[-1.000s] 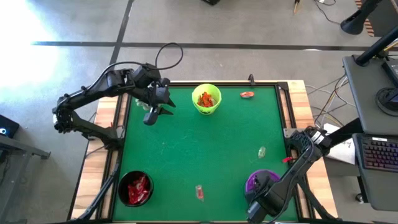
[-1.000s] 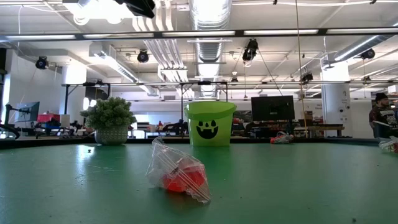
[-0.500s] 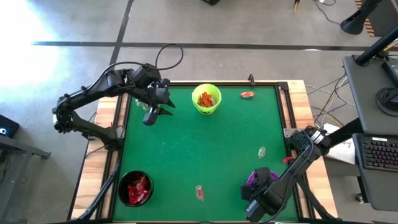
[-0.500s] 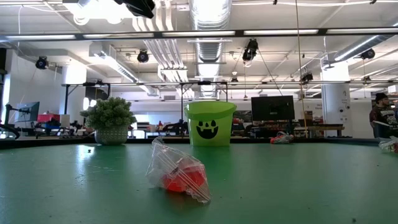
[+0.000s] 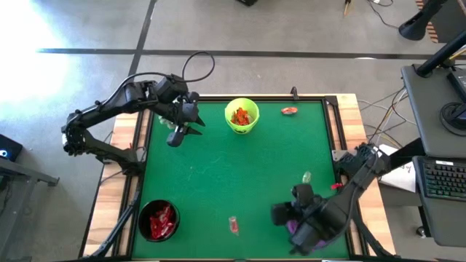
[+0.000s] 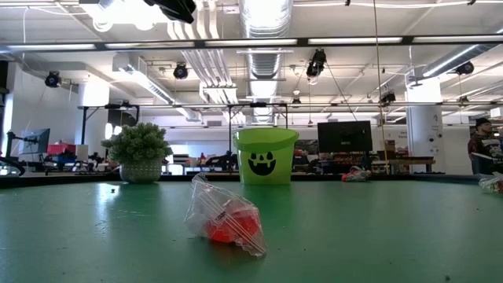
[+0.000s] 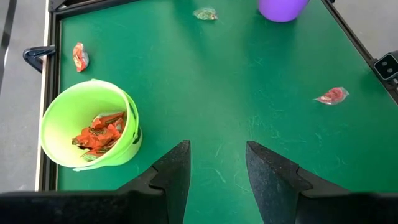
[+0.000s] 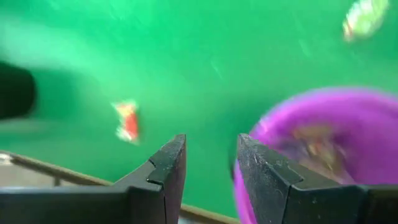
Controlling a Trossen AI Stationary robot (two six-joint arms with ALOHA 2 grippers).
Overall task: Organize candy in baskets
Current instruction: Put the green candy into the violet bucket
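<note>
The right hand [image 8: 208, 165] is hovering with fingers parted and empty beside the round purple plastic basket [image 8: 323, 146], a red-wrapped candy [image 8: 127, 121] lying just beyond on the green tabletop [image 5: 240, 167]. The left hand [image 7: 216, 171], also parted and empty, is hanging near the lime green bucket-like basket [image 7: 87, 127] holding orange-wrapped sweets [image 7: 98, 130].

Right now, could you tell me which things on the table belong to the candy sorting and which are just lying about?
Belongs:
lime green basket
black basket
purple basket
loose red candy
orange candy
pale candy

Lying about:
spiky plant
</note>
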